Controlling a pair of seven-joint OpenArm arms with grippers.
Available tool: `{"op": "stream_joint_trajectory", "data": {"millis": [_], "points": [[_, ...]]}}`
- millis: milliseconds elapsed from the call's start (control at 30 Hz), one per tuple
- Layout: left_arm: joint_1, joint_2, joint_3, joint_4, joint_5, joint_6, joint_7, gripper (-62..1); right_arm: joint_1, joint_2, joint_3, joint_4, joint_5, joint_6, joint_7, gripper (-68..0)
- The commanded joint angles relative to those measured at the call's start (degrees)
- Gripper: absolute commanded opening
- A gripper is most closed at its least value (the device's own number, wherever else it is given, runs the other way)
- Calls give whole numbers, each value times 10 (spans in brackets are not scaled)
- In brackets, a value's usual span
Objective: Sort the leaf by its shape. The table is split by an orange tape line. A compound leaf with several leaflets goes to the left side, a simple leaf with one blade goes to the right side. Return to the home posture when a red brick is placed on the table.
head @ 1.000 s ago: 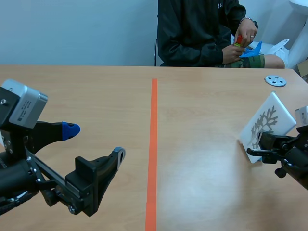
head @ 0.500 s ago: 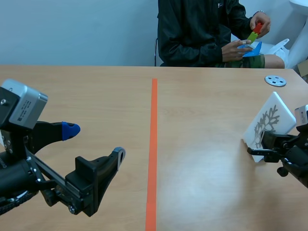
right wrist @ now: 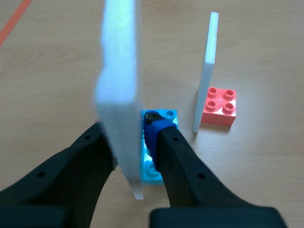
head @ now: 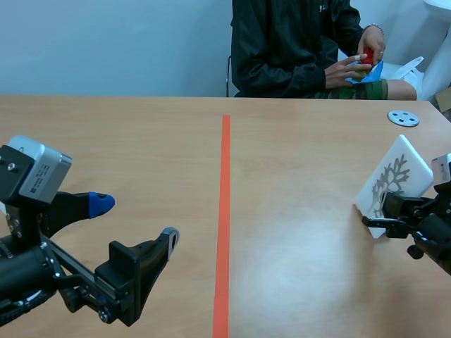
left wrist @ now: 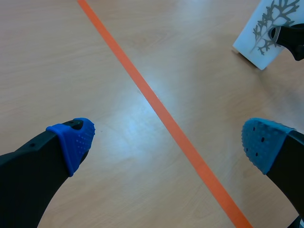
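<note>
At table [head: 296,282] far R edge, R claw [head: 386,213] half cut off, tight on leaf card [head: 398,169]; L claw [left wrist: 168,141] wide, empty.

This looks like a robotics lab or test room. A plain wooden surface [head: 141,141] is split by an orange tape line [head: 225,211], with a black left arm [head: 42,267] and right arm [head: 430,236] on either side of that line. A bare pale wall [head: 106,42] stands beyond it, and a person [head: 289,49] sits past its far end.
</note>
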Motion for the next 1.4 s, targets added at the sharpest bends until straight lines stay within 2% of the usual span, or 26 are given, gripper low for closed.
{"op": "stream_joint_trajectory", "data": {"millis": [0,67,333,400,633,1033,1200,1367], "points": [[-2,3,-5,8,-5,-2,-9,14,8,8,1,8,4,2,9,-510],[-2,3,-5,8,-5,-2,-9,14,8,8,1,8,4,2,9,-442],[-2,3,-5,8,-5,-2,-9,14,7,11,1,17,15,8,15,-241],[-2,3,-5,8,-5,-2,-9,14,5,11,4,33,16,8,12,-215],[-2,3,-5,8,-5,-2,-9,14,-16,11,9,140,26,8,-36,-212],[-2,3,-5,8,-5,-2,-9,14,-109,11,10,402,55,8,-125,-212],[-2,3,-5,8,-5,-2,-9,14,-159,11,8,483,89,49,-165,-213],[-2,3,-5,8,-5,-2,-9,14,-203,20,1,514,136,91,-193,-212]]}}
